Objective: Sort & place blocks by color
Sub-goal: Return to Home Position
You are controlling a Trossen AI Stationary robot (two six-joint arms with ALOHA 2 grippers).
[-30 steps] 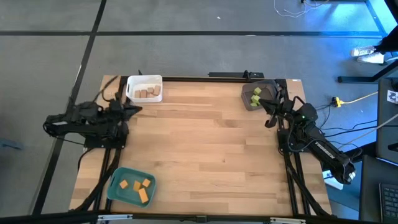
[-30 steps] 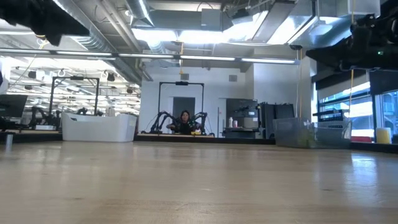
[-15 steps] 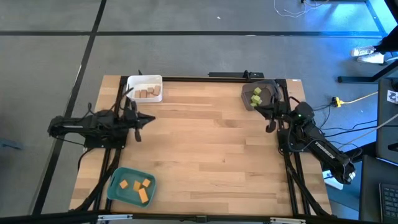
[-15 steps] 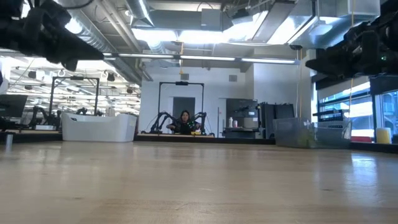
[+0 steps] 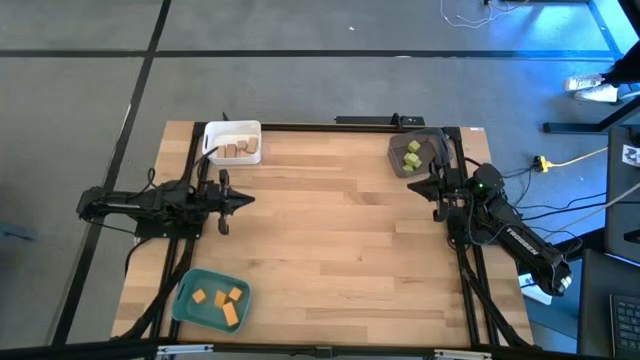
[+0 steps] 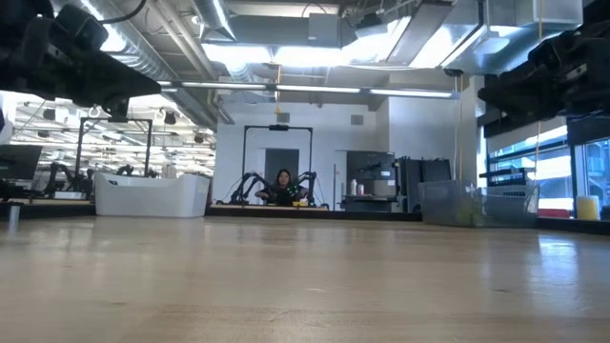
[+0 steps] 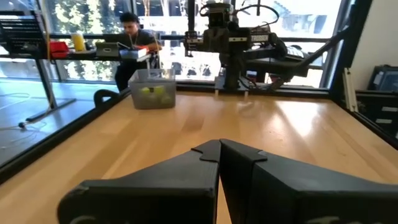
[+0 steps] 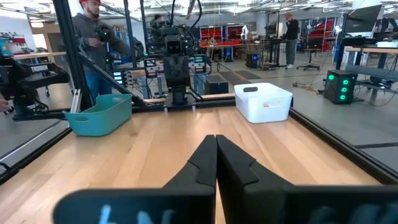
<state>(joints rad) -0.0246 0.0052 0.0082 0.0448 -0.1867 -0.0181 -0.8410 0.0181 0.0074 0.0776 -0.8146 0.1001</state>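
High view shows sorting done: tan blocks [image 5: 238,150] and orange blocks [image 5: 222,298] flank the closed, empty left gripper [image 5: 248,198], green blocks [image 5: 411,153] sit just beside the closed right gripper [image 5: 412,187]; only homing both arms seems left.

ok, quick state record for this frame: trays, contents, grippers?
white tray: high view's top left, holds tan blocks
grey tray: top right, holds green blocks
teal tray: bottom left, holds orange blocks
table: no loose blocks visible
left gripper: shut, empty, above table's left side
right gripper: shut, empty, beside grey tray
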